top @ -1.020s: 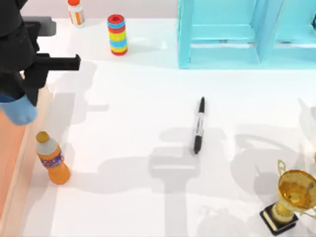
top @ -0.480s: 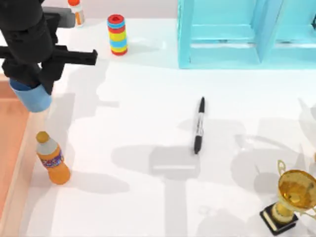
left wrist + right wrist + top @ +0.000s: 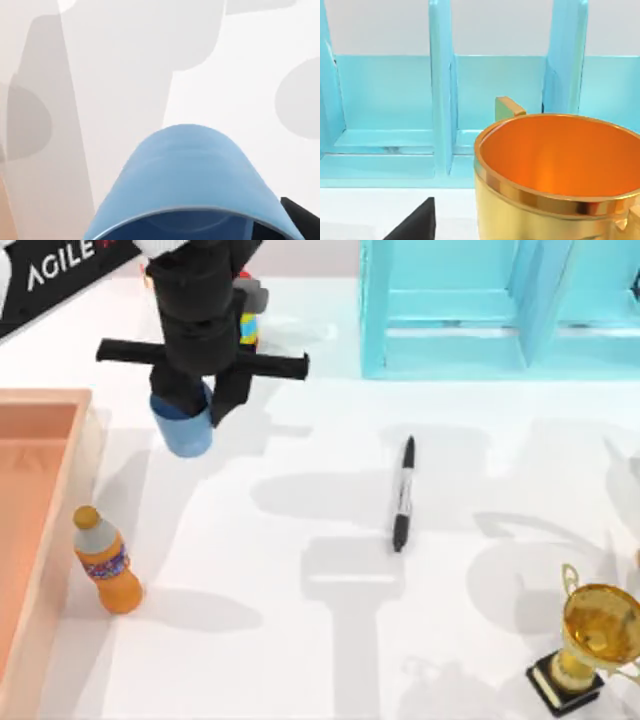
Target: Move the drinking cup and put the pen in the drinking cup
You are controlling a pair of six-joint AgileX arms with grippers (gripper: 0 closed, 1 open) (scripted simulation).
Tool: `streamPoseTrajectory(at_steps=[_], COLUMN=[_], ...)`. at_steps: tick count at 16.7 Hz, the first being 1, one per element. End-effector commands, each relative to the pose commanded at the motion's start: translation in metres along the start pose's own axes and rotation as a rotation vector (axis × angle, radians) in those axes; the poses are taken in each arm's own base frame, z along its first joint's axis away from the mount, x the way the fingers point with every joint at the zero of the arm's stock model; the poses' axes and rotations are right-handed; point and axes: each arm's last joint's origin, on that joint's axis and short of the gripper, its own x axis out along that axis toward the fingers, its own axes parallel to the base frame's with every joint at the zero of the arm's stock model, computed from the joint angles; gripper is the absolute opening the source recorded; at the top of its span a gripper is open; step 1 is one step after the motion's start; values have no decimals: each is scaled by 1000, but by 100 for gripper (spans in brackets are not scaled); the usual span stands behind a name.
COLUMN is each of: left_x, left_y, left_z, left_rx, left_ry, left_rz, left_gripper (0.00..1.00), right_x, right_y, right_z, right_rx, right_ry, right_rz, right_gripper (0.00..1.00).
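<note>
The drinking cup (image 3: 184,430), a small blue tumbler, hangs above the table's back left area with my left gripper (image 3: 196,402) shut on its rim. In the left wrist view the drinking cup (image 3: 187,172) sits close up over bare white table, and a dark finger (image 3: 300,212) shows beside its rim. The pen (image 3: 403,493) lies flat near the middle of the table, well to the right of the cup, with its long axis running front to back. My right arm is parked at the right side, facing the gold trophy (image 3: 560,175).
A peach tray (image 3: 40,430) runs along the left edge, with an orange bottle (image 3: 106,563) standing beside it. The gold trophy (image 3: 590,640) stands at the front right. A light blue shelf (image 3: 480,310) fills the back right. Stacked coloured rings (image 3: 250,328) stand behind my left arm.
My left arm has carried the blue cup rightwards from the table's left edge, out over the white surface. The pen, bottle and trophy have not moved.
</note>
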Motion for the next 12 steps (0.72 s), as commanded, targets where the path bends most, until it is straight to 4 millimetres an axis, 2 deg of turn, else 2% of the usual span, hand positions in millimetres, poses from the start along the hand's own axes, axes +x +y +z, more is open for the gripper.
streamPoseTrajectory(at_steps=[3,9,12], left_x=[16,20,37], left_y=[-1,0,2], left_z=[8,9,9], left_rx=[-81,-94,-96], left_ry=[16,21,17], left_rz=[7,8,7], left_gripper=[0,0,0], right_x=[0,0,0], right_y=[0,0,0], right_z=[0,0,0], right_rx=[0,0,0], right_ry=[0,0,0], right_rz=[0,0,0], right_gripper=[100,100,100])
